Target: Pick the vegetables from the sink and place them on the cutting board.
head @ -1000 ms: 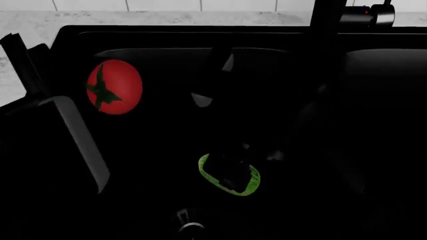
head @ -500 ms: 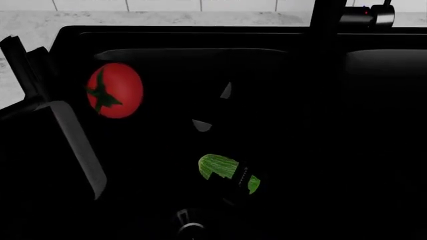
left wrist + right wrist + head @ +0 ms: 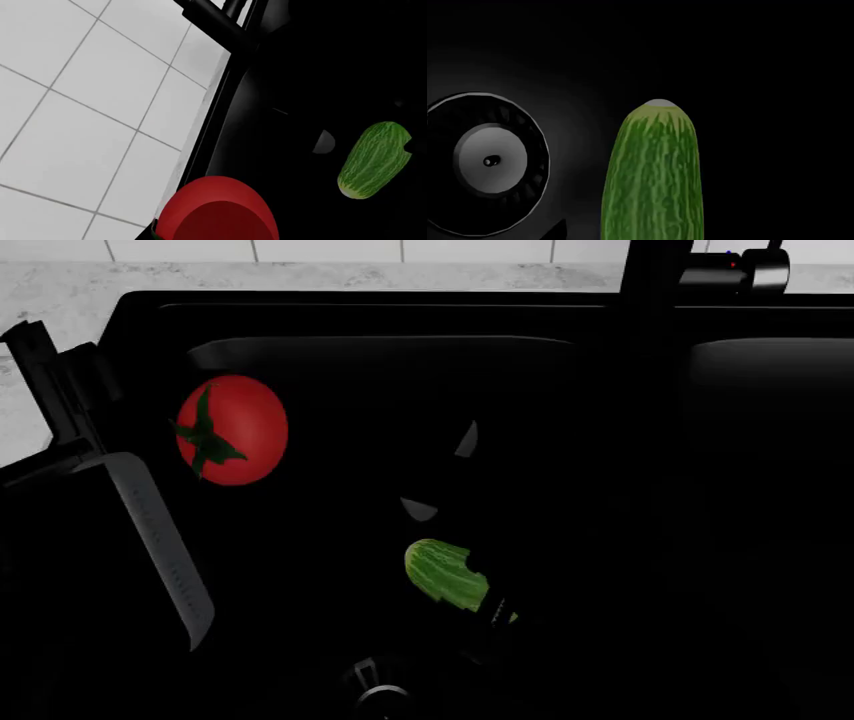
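Drain grates: one round silver drain grate shows at the near edge of the head view, on the floor of the basin; the right wrist view shows it too, just beside the cucumber piece.
Green vegetables: one light-green streaked oblong cucumber piece lies inside the left basin, a little beyond the drain grate; dark black shapes cover part of its near end.
Right gripper: black against the black basin, so its outline is lost; the dark shapes over the cucumber piece seem to be its fingers, but I cannot tell whether they grip it or how far apart they stand. In the right wrist view the cucumber piece fills the middle, close to the camera.
Red vegetables: one round glossy red tomato with a dark green star-shaped stem is held up by the left gripper over the left side of the same basin, well apart from the cucumber piece.
Left gripper: in view at the left edge of the head view; its wrist view looks over the tomato toward the cucumber piece.
Surface: a large matte black double-basin sink, two basins visible, with one black faucet rising at its far rim.
Room: a grey speckled counter runs behind the sink, and white tiles with grey joints lie beyond.
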### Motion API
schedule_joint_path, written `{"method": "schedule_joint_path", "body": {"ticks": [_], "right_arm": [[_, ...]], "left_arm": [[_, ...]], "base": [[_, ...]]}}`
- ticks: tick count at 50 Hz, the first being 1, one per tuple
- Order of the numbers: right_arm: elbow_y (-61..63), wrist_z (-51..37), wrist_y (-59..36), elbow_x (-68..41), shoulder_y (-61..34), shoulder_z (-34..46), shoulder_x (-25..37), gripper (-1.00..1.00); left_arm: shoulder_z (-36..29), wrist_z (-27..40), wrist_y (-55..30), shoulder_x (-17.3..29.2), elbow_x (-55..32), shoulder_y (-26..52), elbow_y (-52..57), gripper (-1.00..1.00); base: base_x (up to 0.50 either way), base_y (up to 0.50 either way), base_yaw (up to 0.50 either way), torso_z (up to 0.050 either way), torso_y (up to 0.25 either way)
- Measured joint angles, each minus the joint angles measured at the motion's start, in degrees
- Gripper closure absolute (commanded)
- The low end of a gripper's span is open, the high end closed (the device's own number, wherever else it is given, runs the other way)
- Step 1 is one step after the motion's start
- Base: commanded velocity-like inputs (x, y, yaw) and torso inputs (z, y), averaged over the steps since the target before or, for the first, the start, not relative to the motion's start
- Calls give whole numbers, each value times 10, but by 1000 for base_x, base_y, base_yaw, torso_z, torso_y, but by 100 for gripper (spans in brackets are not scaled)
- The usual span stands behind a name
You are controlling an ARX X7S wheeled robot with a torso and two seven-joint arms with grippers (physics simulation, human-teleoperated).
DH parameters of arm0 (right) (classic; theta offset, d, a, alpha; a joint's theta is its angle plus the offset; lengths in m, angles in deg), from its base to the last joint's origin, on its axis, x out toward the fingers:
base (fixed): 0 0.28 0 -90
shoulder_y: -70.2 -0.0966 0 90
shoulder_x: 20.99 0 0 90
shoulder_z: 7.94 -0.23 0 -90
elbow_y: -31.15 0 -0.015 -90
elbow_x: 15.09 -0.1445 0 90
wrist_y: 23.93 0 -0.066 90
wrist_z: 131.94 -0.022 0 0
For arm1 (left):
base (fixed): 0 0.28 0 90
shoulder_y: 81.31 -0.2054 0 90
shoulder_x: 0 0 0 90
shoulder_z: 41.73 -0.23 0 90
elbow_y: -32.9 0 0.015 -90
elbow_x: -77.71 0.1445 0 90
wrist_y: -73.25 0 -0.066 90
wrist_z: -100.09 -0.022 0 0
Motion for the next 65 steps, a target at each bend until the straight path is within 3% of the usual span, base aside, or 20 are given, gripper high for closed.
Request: {"method": "schedule_joint_path", "body": {"ticks": [3,4,21,30,42,65], "right_arm": [[1,-2,0,17,3,-10,0,-100],[2,-2,0,23,4,-13,0,100],[22,0,-21,70,7,-42,6,100],[255,31,-154,52,11,-51,104,100],[494,31,-264,25,13,-97,200,100],[636,12,-338,4,11,-144,256,100]], "left_arm": [[-1,-1,0,0,1,0,-1,100],[-2,-1,0,0,1,0,-1,100],[24,17,-5,-1,-26,1,-20,100],[41,31,11,-3,-41,3,-42,100],[52,31,10,-38,-58,-21,-45,100],[53,33,-7,-58,-66,-26,-47,100]], "base": [[17,0,3,-3,-4],[17,0,5,-10,0],[18,0,1,-6,-5],[20,0,-5,-10,9],[-22,0,-2,0,250],[-500,0,0,0,250]]}}
